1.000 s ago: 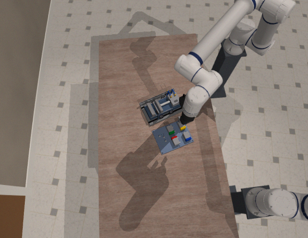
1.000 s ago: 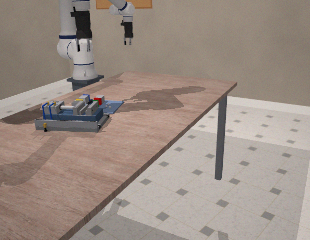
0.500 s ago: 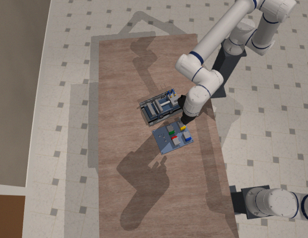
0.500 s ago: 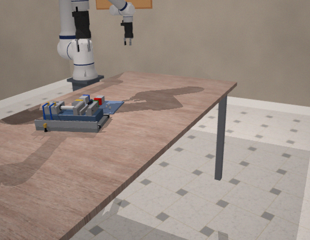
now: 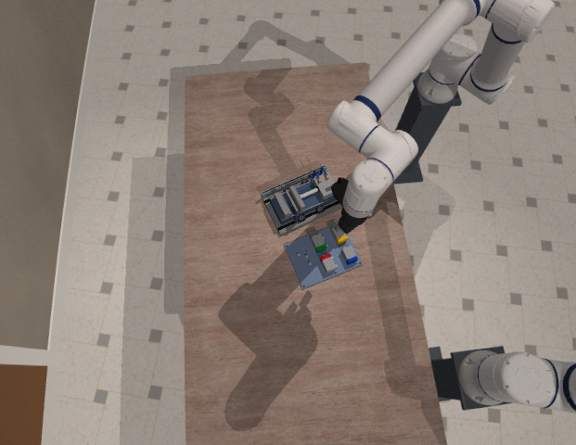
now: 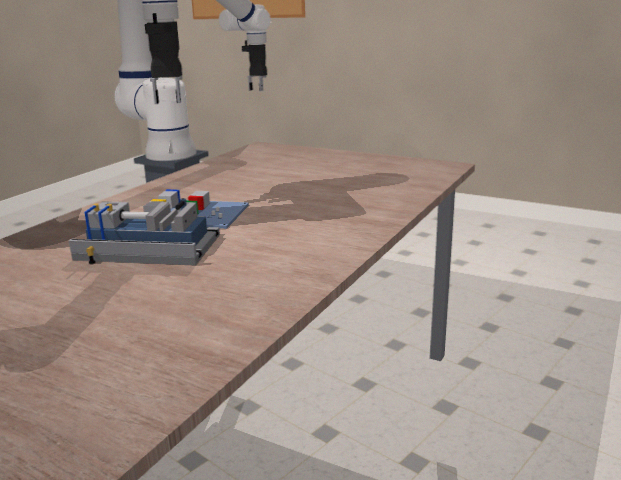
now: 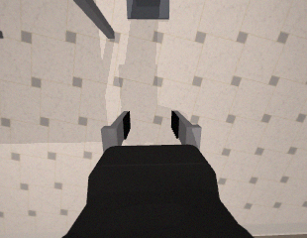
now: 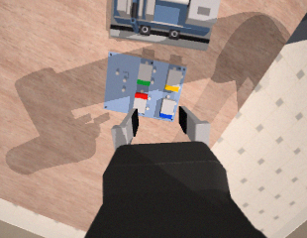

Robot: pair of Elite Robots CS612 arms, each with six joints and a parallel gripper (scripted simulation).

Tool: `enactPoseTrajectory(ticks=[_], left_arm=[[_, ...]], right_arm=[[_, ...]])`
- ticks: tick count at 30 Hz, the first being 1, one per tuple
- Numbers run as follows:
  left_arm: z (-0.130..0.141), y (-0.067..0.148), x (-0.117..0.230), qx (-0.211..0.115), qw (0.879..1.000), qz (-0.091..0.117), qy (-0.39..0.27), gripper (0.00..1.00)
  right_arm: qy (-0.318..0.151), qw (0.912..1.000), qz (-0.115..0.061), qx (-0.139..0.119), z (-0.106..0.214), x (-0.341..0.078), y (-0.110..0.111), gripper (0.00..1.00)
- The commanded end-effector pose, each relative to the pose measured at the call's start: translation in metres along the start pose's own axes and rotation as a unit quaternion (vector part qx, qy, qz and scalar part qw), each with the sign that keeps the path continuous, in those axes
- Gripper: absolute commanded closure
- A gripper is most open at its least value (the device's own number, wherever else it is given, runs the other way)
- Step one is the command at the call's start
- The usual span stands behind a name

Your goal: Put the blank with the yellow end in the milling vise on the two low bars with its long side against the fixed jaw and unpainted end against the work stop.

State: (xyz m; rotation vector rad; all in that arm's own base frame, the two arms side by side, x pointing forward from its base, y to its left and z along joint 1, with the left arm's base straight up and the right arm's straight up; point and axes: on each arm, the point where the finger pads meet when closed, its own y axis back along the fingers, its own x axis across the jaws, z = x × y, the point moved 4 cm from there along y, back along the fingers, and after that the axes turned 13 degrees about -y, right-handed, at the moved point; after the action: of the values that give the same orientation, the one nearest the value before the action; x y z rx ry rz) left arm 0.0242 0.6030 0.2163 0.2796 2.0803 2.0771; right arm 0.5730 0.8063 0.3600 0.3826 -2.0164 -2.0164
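The blank with the yellow end [image 5: 339,234] [image 8: 173,77] lies on the blue plate [image 5: 303,278] [image 8: 112,89] near the vise; its yellow end points away from the vise. The vise [image 6: 134,249] [image 8: 165,17] has its fixed jaw [image 5: 282,205] [image 6: 184,215] at one end and its moving jaw [image 5: 295,197] [image 6: 157,215] close by. The dark work stop [image 8: 134,10] shows between them; the low bars are not clear. My right gripper [image 6: 167,99] [image 8: 157,115] is open and empty, high above the plate. My left gripper [image 6: 255,87] [image 7: 151,119] is open and empty over the floor.
Three other blanks stand on the plate: green-ended [image 5: 319,241] [image 8: 145,73], red-ended [image 5: 328,264] [image 8: 140,103] and blue-ended [image 5: 349,253] [image 8: 167,106]. They are close to the yellow-ended one. Hoses [image 6: 95,222] rise at the vise's far end from the fixed jaw.
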Motion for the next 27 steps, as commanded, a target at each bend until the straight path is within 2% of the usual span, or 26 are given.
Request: enactPoseTrajectory(ticks=[1,16,27], left_arm=[[0.0005,0.0007,0.0000,-0.001,1.000,0.000,0.000,0.00],[0.0005,0.0007,0.0000,-0.001,1.000,0.000,0.000,0.00],[0.0005,0.0007,0.0000,-0.001,1.000,0.000,0.000,0.00]], right_arm=[[0.002,1.0000,-0.001,0.000,0.0001,-0.0002,0.0015,0.00],[-0.114,0.9934,-0.001,-0.001,0.0001,-0.0002,0.0015,0.00],[-0.119,0.9928,-0.001,-0.001,0.0001,-0.0002,0.0015,0.00]])
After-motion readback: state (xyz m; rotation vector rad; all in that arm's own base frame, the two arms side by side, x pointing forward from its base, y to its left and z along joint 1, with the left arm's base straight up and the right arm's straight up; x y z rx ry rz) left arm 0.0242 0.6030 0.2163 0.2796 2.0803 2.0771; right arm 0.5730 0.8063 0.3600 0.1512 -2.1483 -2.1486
